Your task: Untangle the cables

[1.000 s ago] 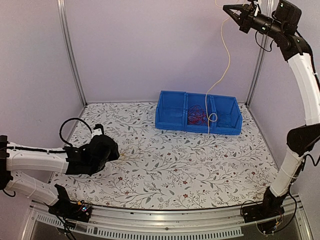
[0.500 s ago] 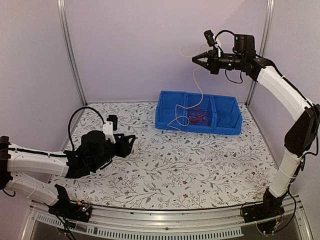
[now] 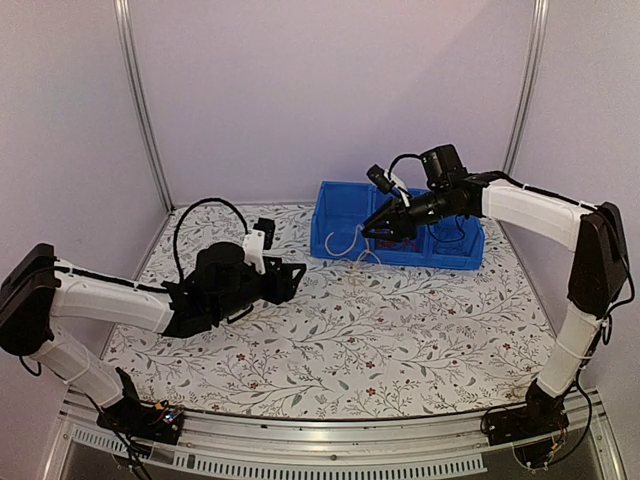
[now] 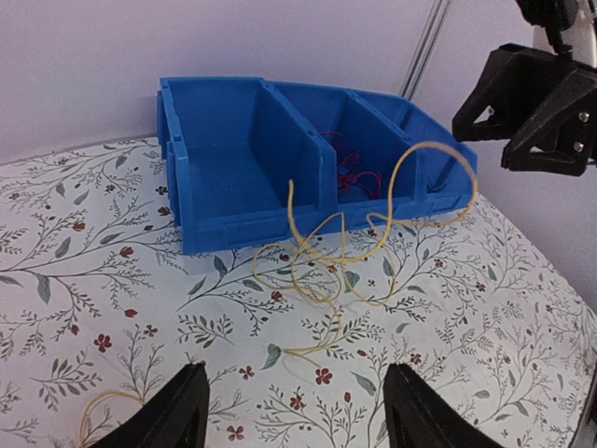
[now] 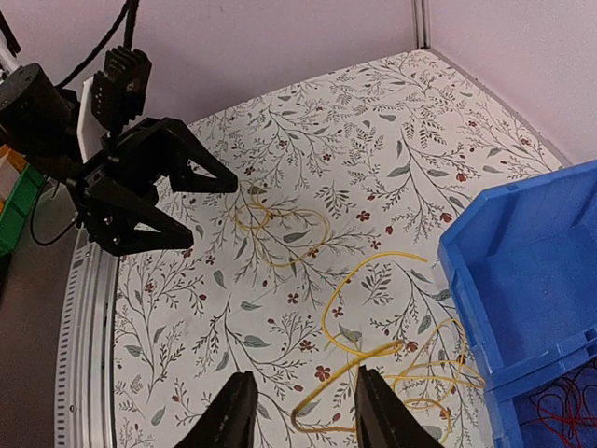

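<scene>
My left gripper [image 4: 294, 375] hangs low over the floral-printed tabletop [image 4: 93, 233], its black fingers [image 4: 177, 415] spread wide with nothing between them. My right gripper [image 5: 303, 383] is released as well, jaws parted and empty, hovering in front of the blue plastic three-compartment bin [image 4: 233, 224].

The thin yellow cable [image 4: 322, 271] lies in loose coils on the table just before the bin's near wall. One arc stands up beside the bin's front, and I cannot tell whether it touches the plastic. A second yellow loop [image 5: 280, 219] rests near my left fingertips, apart from the first; my left wrist view cuts it off at the bottom edge.

The tangle of thin red wires [image 4: 353, 173] sits in the middle compartment, mostly hidden behind a divider; from above, my right arm covers much of it. I cannot make out other strand colours there. A green object [image 5: 14, 201] is cut off at the edge of my right wrist view, too little to identify
</scene>
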Tool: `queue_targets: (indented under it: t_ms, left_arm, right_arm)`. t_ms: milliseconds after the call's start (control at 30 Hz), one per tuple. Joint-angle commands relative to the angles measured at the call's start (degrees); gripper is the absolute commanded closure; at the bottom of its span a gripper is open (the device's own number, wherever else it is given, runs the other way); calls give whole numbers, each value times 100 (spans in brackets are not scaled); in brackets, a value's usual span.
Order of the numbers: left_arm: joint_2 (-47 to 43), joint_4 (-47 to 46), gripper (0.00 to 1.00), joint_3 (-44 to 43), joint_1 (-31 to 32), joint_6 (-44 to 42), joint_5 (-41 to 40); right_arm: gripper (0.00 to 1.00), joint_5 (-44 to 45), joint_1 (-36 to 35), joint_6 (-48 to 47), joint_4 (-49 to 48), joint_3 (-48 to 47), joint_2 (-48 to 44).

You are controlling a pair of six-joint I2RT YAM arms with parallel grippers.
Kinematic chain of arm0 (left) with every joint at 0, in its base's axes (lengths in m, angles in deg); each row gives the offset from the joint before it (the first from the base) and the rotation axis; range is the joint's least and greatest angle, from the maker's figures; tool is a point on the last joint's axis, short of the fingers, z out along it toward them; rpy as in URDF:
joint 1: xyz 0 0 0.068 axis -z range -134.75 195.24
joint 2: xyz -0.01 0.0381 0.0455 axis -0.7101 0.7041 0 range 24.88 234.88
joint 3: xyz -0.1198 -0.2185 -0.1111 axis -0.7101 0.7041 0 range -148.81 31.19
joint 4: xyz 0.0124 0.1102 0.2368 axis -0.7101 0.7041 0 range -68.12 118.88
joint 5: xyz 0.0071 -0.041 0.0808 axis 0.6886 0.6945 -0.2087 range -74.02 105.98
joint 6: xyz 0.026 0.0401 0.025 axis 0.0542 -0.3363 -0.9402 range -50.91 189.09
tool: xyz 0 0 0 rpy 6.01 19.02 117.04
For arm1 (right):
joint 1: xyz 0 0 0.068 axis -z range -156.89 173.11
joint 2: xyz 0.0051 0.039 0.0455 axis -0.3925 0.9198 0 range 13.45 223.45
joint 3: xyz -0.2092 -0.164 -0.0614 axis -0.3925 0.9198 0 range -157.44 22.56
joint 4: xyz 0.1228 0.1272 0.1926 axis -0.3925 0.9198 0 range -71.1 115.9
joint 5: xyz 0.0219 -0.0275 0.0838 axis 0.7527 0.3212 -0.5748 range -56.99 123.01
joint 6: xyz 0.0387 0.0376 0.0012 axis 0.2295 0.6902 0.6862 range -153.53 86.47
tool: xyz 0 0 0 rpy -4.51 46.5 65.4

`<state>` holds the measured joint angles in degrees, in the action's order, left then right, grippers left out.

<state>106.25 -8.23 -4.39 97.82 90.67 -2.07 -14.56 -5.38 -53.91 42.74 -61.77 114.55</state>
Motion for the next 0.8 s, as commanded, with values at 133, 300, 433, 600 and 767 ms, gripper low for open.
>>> queue_targets:
  t_ms: [133,300,433,600,767]
  left_arm:
    - [1346,262,36,-1043,-525,1080,1717]
    - [2081,231,37,-1572,-520,1286,2393]
    - [2654,569,38,-2144,-512,1415,2767]
    - [3121,1633,43,-2761,-529,1956,2276]
    - [3415,1766,48,-3043,-554,2182,2214]
  right_arm:
    - [42,779,-78,-636,1217,-338,452]
    - [40,1055,102,-771,1260,194,-251]
    - [40,1066,617,-753,918,847,-826]
    - [39,586,1487,-458,184,1931,-1430]
    - [39,464,1922,-300,-599,2904,-2015]
